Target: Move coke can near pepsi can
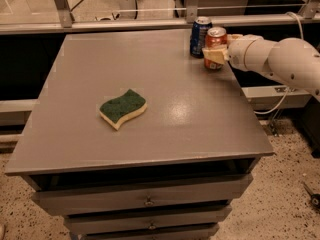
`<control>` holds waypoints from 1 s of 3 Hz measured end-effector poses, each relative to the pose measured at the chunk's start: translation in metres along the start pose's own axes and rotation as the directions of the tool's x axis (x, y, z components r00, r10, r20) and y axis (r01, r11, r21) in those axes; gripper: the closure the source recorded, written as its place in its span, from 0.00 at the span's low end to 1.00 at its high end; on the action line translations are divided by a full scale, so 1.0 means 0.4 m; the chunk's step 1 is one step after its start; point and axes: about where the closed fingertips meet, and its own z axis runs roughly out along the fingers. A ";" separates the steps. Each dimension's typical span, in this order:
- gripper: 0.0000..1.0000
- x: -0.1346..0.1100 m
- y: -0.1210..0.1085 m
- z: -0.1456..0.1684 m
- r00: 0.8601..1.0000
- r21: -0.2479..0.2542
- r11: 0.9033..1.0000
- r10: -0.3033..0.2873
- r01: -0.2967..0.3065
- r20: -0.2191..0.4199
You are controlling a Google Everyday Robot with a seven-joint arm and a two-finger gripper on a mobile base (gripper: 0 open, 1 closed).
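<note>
The red-orange coke can (216, 38) stands upright at the far right of the grey table (150, 99), right beside the dark blue pepsi can (199, 35), which stands just to its left and a little farther back. My gripper (215, 55) reaches in from the right on a white arm (277, 59). Its pale fingers (214, 58) wrap the lower part of the coke can and hide it there.
A green-topped yellow sponge (122, 108) lies left of the table's middle. The table's right edge runs just below the arm. Drawers sit under the front edge. A metal rail (150, 24) runs behind the table.
</note>
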 end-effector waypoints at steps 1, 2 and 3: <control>0.61 0.008 0.000 0.017 1.000 0.001 1.000 0.001 -0.002 0.019; 0.37 0.007 0.002 0.040 0.999 0.011 1.000 0.016 -0.017 0.046; 0.13 0.003 0.010 0.066 0.998 0.011 1.000 0.024 -0.025 0.062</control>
